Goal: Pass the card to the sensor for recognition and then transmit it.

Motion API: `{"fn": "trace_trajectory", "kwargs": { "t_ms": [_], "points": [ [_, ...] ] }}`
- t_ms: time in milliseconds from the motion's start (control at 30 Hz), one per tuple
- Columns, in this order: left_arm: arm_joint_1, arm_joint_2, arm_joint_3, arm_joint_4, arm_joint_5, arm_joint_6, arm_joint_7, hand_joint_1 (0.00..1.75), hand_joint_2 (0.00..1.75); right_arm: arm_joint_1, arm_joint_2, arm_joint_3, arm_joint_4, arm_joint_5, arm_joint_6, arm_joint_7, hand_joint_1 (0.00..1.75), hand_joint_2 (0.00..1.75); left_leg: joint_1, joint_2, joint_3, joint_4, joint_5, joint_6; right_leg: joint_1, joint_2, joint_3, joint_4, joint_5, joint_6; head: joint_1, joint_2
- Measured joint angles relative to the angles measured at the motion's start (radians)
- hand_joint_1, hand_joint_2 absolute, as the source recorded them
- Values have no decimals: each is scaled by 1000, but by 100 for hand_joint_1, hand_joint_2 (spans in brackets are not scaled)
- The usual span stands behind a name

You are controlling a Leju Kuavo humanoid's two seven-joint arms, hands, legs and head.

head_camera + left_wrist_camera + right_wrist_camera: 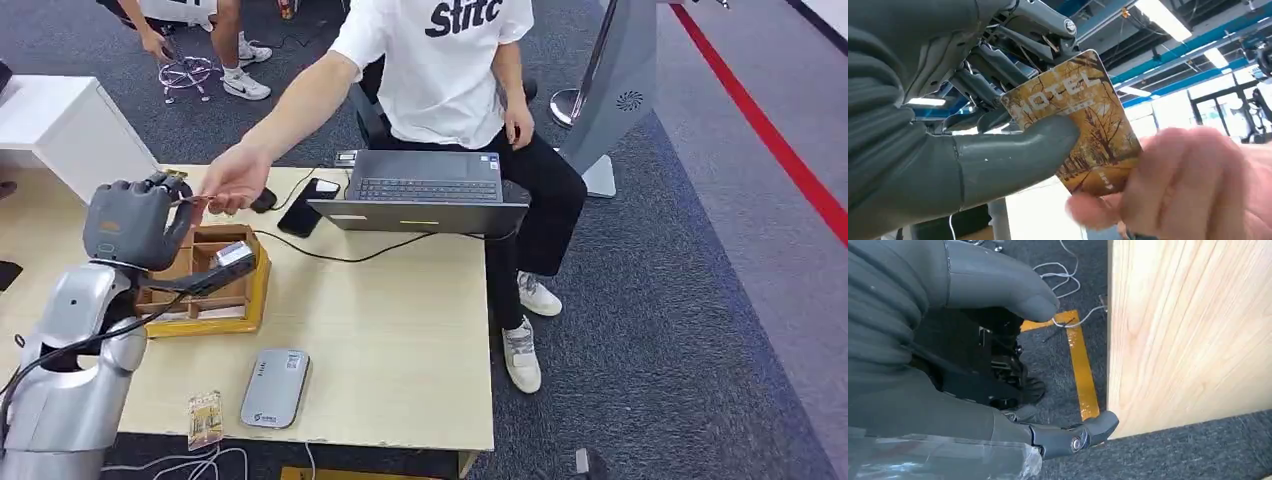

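Grey left hand [135,222], raised above the tabletop [400,330], pinches one gold hotel card [1075,120] between thumb and fingers. One person's hand [232,180] reaches across and touches the card's free end; in the left wrist view it appears blurred. Right hand [998,365] hangs beside the tabletop edge, thumb and fingers apart, holding nothing. Below the left hand stands one wooden compartment tray [225,290]. Near the front edge lie one grey card sensor [274,388] and, just beside it, one second gold card [205,418]. One open laptop [425,190] sits at the far side, before one seated person [460,90].
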State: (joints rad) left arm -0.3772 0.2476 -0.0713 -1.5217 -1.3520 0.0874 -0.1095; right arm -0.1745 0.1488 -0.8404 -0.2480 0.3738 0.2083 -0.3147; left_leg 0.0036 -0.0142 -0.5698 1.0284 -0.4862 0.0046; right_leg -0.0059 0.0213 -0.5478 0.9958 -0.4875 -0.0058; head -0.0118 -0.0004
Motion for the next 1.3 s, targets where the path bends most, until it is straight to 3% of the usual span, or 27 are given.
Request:
{"fn": "trace_trajectory", "kwargs": {
  "t_ms": [367,400,433,633,767,1200,1300],
  "points": [
    [-14,-14,23,80,-10,40,7,175,175,-1,7,4,0,-6,1,-3,0,175,0,3,0,0,0,0,0,4,-1,0,1,-1,0,0],
    [-13,-16,23,82,-10,43,6,154,175,-1,7,4,0,-6,1,-5,0,175,0,3,-1,0,0,-1,0,4,-2,0,1,-1,0,0],
    [-11,-19,24,84,-11,47,5,0,175,0,7,5,0,-7,0,-5,0,175,0,3,-1,0,-1,-1,0,4,-2,0,1,-1,0,0],
    [15,-42,44,82,10,87,-18,0,175,4,6,5,-6,-14,-23,-16,0,175,0,3,-2,0,-1,-1,0,3,-3,0,0,0,0,0],
    [50,-82,75,58,51,136,-48,0,175,14,2,5,-13,-19,-33,-27,0,175,0,3,-2,0,-1,-1,0,3,-2,0,0,0,0,0],
    [78,-132,113,23,62,141,-58,0,175,26,-6,5,-22,-20,-34,-29,0,175,0,3,-2,0,-1,-1,0,2,-2,0,1,0,0,0],
    [85,-158,129,6,140,158,-101,0,175,28,-8,4,-24,-27,-41,-45,0,175,0,2,-2,0,-1,-1,0,2,-2,0,1,0,0,0]
  ]
}}
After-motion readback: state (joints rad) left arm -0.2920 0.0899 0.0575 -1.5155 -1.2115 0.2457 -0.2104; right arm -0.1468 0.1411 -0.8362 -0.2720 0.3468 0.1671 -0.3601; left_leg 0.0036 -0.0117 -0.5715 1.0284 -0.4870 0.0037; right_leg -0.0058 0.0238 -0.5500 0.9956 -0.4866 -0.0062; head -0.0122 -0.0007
